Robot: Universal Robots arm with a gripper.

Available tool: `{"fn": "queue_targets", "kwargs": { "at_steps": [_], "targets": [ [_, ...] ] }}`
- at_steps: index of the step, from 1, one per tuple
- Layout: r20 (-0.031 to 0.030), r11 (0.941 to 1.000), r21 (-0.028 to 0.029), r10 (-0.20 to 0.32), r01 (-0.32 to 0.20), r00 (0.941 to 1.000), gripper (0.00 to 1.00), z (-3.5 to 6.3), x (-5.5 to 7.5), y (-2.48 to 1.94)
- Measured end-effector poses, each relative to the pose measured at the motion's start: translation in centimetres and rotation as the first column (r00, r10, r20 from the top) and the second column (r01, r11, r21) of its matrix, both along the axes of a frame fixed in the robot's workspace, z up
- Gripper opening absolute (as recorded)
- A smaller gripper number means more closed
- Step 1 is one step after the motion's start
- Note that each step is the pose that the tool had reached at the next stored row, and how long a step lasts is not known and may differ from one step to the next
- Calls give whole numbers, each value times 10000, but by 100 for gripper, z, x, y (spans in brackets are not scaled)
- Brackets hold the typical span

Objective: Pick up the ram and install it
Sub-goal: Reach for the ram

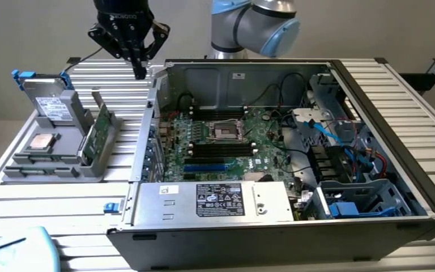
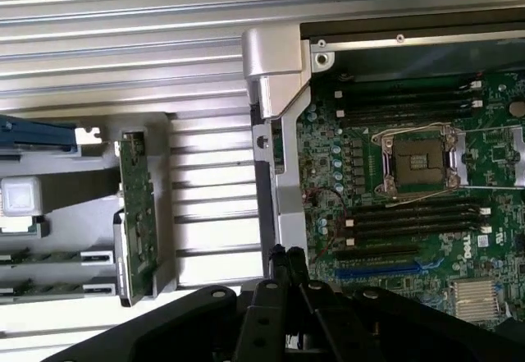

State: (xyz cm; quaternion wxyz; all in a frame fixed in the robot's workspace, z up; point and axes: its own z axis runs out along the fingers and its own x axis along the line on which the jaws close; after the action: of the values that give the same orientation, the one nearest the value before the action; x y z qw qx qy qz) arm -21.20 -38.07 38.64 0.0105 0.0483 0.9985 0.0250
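Observation:
My gripper [image 1: 140, 72] hangs shut with nothing in it, high over the ribbed table between the grey parts tray [image 1: 21, 173] and the open computer case [image 1: 278, 226]. In the wrist view its shut fingertips [image 2: 283, 265] sit over the case's side wall. The ram shows as slim green sticks [image 2: 57, 257] lying in the tray's slots, also seen as the ram [image 1: 42, 160] at the tray's near end, apart from the gripper. Long black memory slots [image 2: 410, 214] lie bare on the motherboard [image 1: 225, 141] beside the processor socket [image 2: 418, 163].
On the tray stand a taller green card with a metal bracket [image 1: 97, 133], a silver processor chip [image 1: 40, 141] and a hard drive [image 1: 51, 105]. Inside the case are a power supply [image 1: 217, 201], cables [image 1: 338, 147] and a drive cage [image 1: 357, 198].

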Motion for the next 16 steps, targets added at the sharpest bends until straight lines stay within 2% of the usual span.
{"fn": "queue_targets", "kwargs": {
  "at_steps": [16],
  "targets": [
    [-67, 10000, -1, 0, 0, 10000, 11, -81, -729, 0]
  ]
}}
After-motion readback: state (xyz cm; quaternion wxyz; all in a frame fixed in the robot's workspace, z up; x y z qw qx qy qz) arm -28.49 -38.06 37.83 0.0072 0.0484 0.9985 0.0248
